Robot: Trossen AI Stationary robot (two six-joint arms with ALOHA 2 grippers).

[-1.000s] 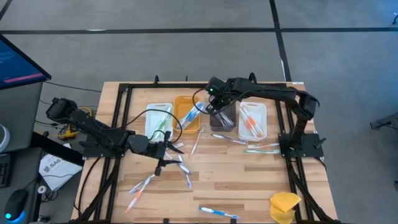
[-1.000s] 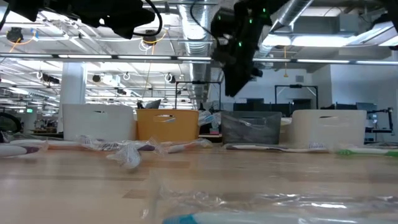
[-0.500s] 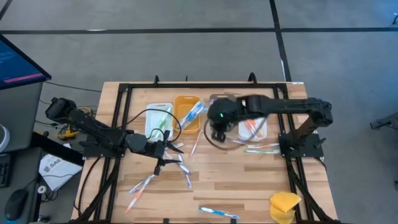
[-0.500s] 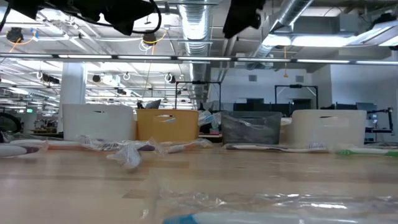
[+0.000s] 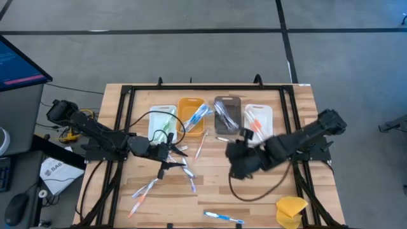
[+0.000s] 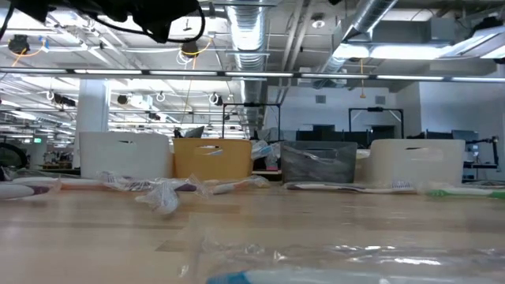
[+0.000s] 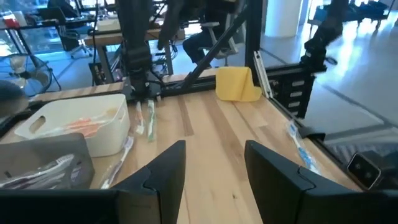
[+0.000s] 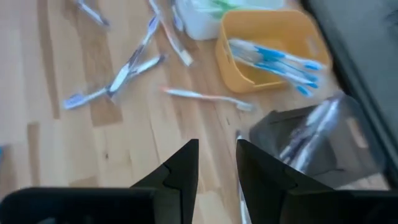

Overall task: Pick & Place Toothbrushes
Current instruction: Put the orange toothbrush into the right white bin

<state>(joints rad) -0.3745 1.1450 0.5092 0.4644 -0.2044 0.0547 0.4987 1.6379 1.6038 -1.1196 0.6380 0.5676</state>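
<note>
Hovering my right gripper [image 5: 236, 166] mid-table, fingers narrowly apart, empty. Left gripper [image 5: 170, 154] waits open above loose toothbrushes [image 5: 188, 173]. I should centre over one brush, descend square to its handle, close gently.

The low view's near toothbrush [image 6: 260, 276] is blurred and cut off.

You are getting almost nothing legible here: a white packet [image 5: 54, 170] lying left of the tabletop [image 5: 216, 184] is showing dark print, something like "BAG", too small to be sure of; the monitor [image 5: 19, 63] at the far left is displaying lines of text that are staying unreadable; no label or number is showing on the bins or the toothbrushes
</note>
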